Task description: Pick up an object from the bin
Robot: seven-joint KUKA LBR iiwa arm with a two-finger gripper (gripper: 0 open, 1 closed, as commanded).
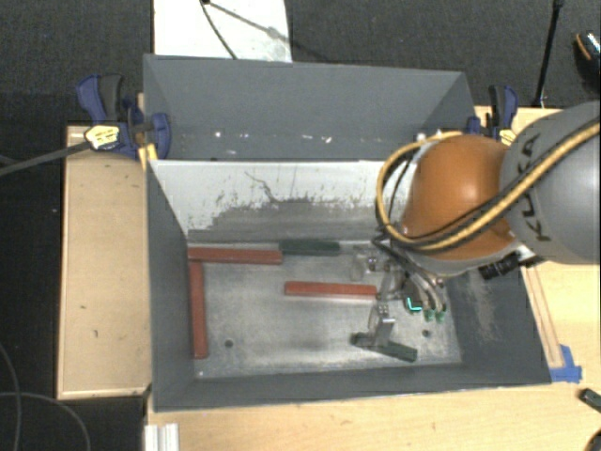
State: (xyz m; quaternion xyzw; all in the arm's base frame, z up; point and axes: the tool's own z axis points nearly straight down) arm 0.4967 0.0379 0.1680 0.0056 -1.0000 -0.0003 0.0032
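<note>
At the near right of the bin (282, 332), a short dark green bar (402, 351) lies flat, with the end effector (385, 327) down at its left end; open or closed, I cannot tell. Farther back lies a red-brown bar (329, 290), then a short dark green bar (310, 247).

Short dark green stick (399, 350) at about 5 o'clock on the floor of the grey bin (272, 332)

It lies flat near the front wall, running almost along the 9-to-3 o'clock line, its 3 o'clock end a little nearer that wall. The gripper (385, 325) stands just above it and hides part of its middle.
</note>
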